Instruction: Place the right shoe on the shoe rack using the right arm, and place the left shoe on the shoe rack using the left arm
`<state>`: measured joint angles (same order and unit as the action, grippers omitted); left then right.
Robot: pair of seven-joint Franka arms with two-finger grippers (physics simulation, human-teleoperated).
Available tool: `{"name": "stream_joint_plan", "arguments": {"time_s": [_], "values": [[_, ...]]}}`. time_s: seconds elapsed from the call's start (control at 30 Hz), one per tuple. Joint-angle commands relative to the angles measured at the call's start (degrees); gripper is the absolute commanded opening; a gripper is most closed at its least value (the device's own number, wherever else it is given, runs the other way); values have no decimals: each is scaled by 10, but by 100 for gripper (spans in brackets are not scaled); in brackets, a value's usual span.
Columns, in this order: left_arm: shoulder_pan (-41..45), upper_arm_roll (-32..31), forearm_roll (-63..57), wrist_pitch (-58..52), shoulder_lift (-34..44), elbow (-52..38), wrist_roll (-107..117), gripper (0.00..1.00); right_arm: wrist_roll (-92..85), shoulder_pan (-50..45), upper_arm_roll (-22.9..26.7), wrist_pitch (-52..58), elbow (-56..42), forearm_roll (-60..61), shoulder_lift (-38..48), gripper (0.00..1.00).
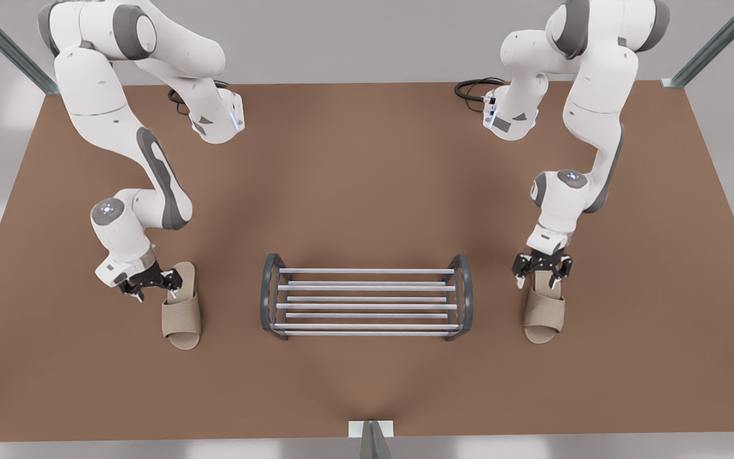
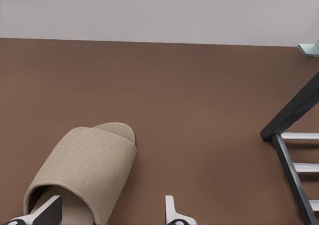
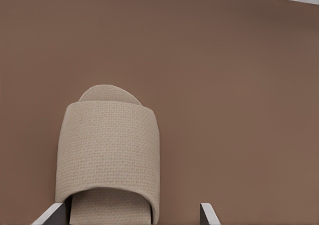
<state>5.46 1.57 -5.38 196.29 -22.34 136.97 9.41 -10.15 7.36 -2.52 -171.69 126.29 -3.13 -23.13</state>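
Slippers flank the shoe rack (image 1: pixel 367 301) on the brown table (image 1: pixel 367 166) in the front view, long axes across its bars, toes toward the camera; no writing shows. Left wrist view: left gripper (image 2: pixel 109 216), fingers parted, straddles the left shoe (image 2: pixel 84 165), the rack's end frame beside it. Right wrist view: right gripper (image 3: pixel 130 216), fingers spread, brackets the heel of the right shoe (image 3: pixel 109 150).

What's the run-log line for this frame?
left gripper: open at left slipper heel | right gripper: open over right slipper heel | shoe rack: bare | slippers on table
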Motion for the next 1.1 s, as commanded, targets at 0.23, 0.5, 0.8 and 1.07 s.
{"name": "stream_joint_plan", "arguments": {"time_s": [0.23,0.5,0.8,1.07], "values": [[-4,1,-6,35,-64,-38,30,100,-65,6,2,-11,-8,7,-16,100],[-6,5,-7,35,-87,-54,30,100,-65,8,2,-22,-12,10,-25,96],[-5,10,-7,35,-90,-72,30,100,-73,18,2,-26,-26,2,-61,87],[-29,12,-38,35,-124,-101,29,100,-73,17,2,-28,-30,6,-67,79]]}}
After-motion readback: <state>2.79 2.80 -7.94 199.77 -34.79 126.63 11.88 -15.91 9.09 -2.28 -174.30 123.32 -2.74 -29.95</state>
